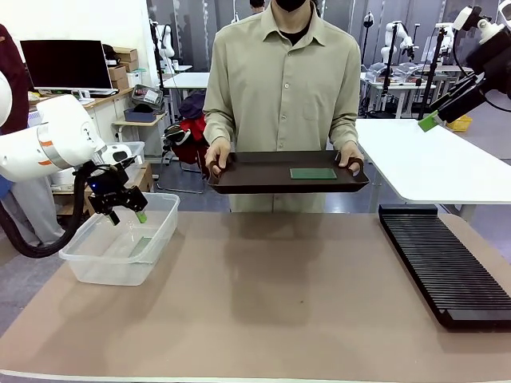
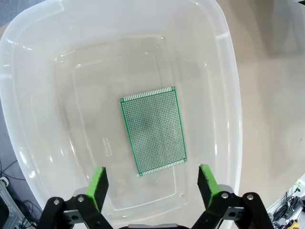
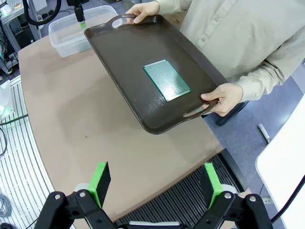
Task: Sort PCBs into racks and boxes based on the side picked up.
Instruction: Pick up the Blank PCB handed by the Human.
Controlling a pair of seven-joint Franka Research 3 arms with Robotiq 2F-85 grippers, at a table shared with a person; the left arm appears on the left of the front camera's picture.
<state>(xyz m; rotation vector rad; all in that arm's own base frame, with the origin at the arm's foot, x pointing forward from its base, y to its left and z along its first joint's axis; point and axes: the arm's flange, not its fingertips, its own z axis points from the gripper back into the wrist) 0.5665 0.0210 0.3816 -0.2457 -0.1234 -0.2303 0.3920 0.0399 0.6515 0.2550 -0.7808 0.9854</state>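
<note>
Front view: left gripper point(image 1: 128, 209), jaws apart, above clear round-cornered plastic tub point(image 1: 96, 267); thin green PCB point(image 1: 140, 246) flat on its floor below the jaws. Right gripper point(image 1: 435, 118) raised, well apart from black slotted rack point(image 1: 447, 267).

Left wrist view: perforated green PCB point(image 2: 152, 130) ahead between spread pads point(image 2: 97, 183), untouched; glossy tub point(image 2: 228, 95) walls all round.

Right wrist view: jaws apart, nothing between; second PCB point(image 3: 166, 79) flat on smooth brown tray point(image 3: 124, 57) in a person's hands point(image 3: 224, 98), well ahead; matte tabletop point(image 3: 71, 105) open between.

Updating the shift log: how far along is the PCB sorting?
Done: one PCB lies flat in the tub, beneath the open left gripper. In hand: nothing; the right gripper is open too. Left: the second PCB, lying on the tray the person holds; no board stands in the rack.
</note>
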